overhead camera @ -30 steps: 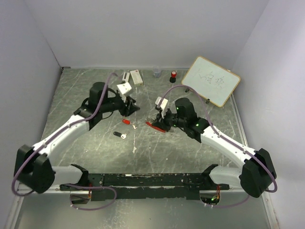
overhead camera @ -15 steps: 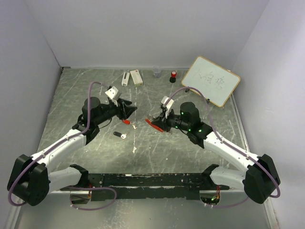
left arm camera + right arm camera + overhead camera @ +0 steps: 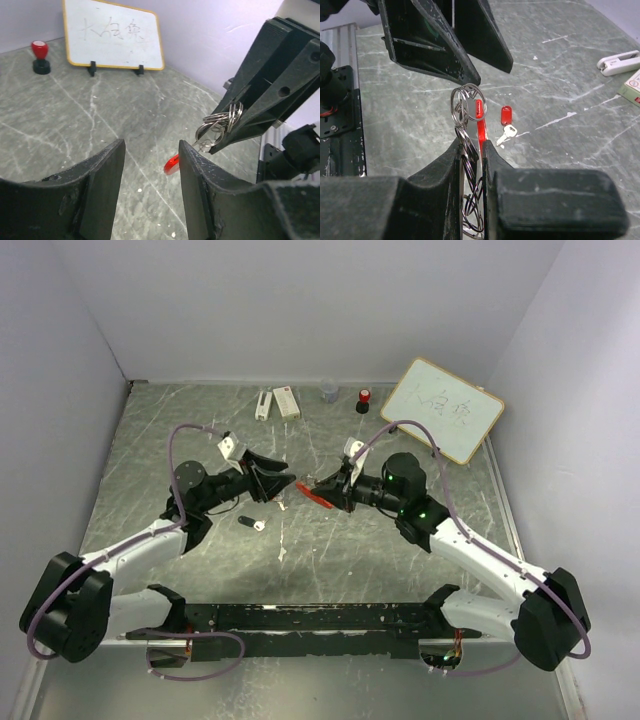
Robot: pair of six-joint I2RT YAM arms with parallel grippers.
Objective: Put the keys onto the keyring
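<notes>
My right gripper [image 3: 475,147] is shut on the keyring [image 3: 465,105], a bunch of thin silver rings held off the table, with its red oblong fob [image 3: 480,120] hanging beside them. In the top view the right gripper [image 3: 320,486] faces my left gripper [image 3: 284,480] tip to tip. The left gripper [image 3: 150,150] stands open and empty, with the keyring [image 3: 220,122] just past its right finger. One key with a red tag [image 3: 506,116] lies on the table below the ring. The key with a black tag [image 3: 250,523] lies nearer the arm bases.
A whiteboard [image 3: 443,410] leans at the back right, and a red-capped black stamp [image 3: 363,400] stands beside it. Small white boxes [image 3: 285,400] and a little cup [image 3: 329,392] sit along the back wall. Pale walls close in the marbled table [image 3: 150,440].
The left gripper has turned until it faces the right one. The right gripper has lifted the keyring and carried it left toward the left fingers.
</notes>
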